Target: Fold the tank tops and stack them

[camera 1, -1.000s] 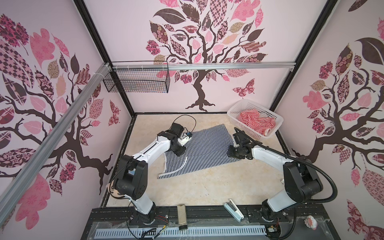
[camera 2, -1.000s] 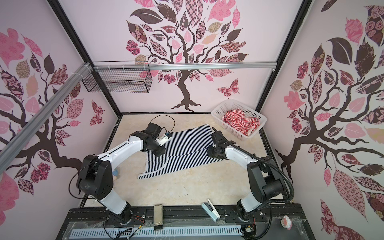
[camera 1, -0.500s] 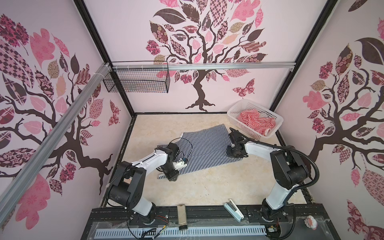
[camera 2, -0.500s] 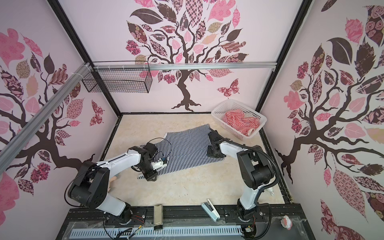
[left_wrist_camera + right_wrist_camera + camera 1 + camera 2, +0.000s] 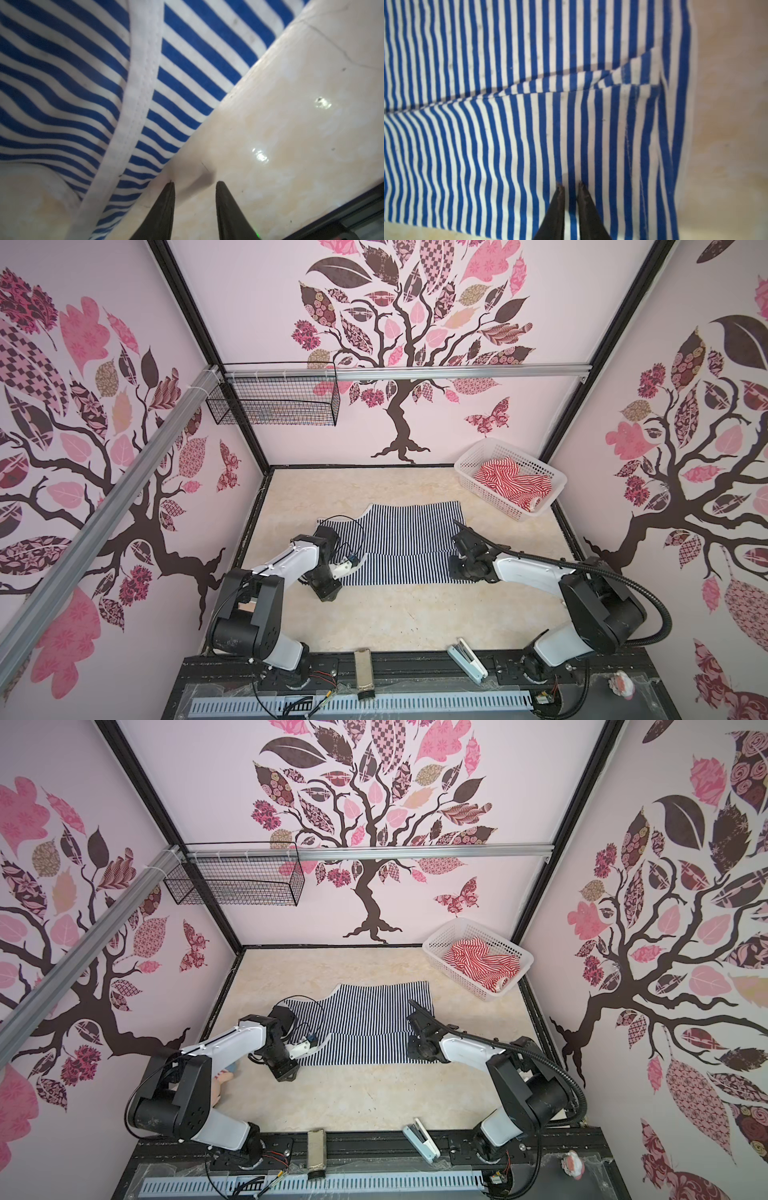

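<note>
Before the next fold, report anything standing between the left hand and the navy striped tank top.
Nothing visible does. The left hand, jaws apart and empty, points at bare table beside the edge of the navy striped tank top.

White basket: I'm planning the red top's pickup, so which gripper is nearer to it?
Right. The right gripper is at the navy top's right end, the side where the basket stands; the left gripper is at the opposite end, much farther away.

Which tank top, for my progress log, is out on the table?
The navy-and-white tank top, spread flat on the table; the red-and-white tank top lies crumpled in the white basket.
</note>
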Robot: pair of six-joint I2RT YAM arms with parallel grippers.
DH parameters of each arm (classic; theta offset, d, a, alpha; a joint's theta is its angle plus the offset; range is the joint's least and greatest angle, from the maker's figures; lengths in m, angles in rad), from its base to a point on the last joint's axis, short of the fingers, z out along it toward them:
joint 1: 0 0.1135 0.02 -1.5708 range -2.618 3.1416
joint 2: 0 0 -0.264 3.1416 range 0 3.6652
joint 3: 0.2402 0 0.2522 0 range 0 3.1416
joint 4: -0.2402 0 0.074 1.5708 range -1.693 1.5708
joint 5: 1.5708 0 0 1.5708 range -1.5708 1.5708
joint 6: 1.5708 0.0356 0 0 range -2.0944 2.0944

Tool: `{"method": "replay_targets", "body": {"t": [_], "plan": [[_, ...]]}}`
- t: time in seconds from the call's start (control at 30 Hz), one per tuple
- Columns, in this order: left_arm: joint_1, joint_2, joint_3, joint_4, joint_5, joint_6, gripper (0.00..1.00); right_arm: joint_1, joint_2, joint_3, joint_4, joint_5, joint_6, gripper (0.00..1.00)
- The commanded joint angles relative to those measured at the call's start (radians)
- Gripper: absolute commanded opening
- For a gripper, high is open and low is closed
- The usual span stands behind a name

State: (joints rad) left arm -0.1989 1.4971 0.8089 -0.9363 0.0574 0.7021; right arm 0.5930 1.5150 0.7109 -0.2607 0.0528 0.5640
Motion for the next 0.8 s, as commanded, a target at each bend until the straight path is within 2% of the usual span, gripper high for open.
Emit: {"method": "replay_targets", "body": {"t": [0.0,0.03,0.17,0.27,0.33,0.43,0.57,0.77], "plan": [[0.021,-0.058,-0.003,-0.083,0.039,0.086,0.37,0.054,-0.025,-0.066,-0.158,-0.016,0.093,0.18],[0.023,-0.076,0.011,-0.109,0.059,0.096,0.37,0.059,-0.051,-0.071,-0.174,-0.018,0.105,0.21],[0.023,-0.113,0.111,-0.205,0.152,0.107,0.37,0.060,-0.164,-0.029,-0.232,-0.020,0.104,0.48],[0.023,-0.097,0.220,-0.189,0.206,0.048,0.40,0.058,-0.210,0.072,-0.282,0.063,0.077,0.59],[0.023,-0.059,0.294,-0.112,0.211,-0.041,0.46,0.034,-0.201,0.136,-0.278,0.113,0.041,0.61],[0.022,0.049,0.435,-0.001,0.234,-0.176,0.52,-0.080,-0.123,0.233,-0.259,0.080,-0.020,0.61],[0.017,0.245,0.647,0.096,0.268,-0.328,0.54,-0.206,0.041,0.375,-0.225,0.057,-0.091,0.61],[0.003,0.548,0.963,0.146,0.319,-0.451,0.56,-0.294,0.335,0.635,-0.247,0.057,-0.131,0.53]]}}
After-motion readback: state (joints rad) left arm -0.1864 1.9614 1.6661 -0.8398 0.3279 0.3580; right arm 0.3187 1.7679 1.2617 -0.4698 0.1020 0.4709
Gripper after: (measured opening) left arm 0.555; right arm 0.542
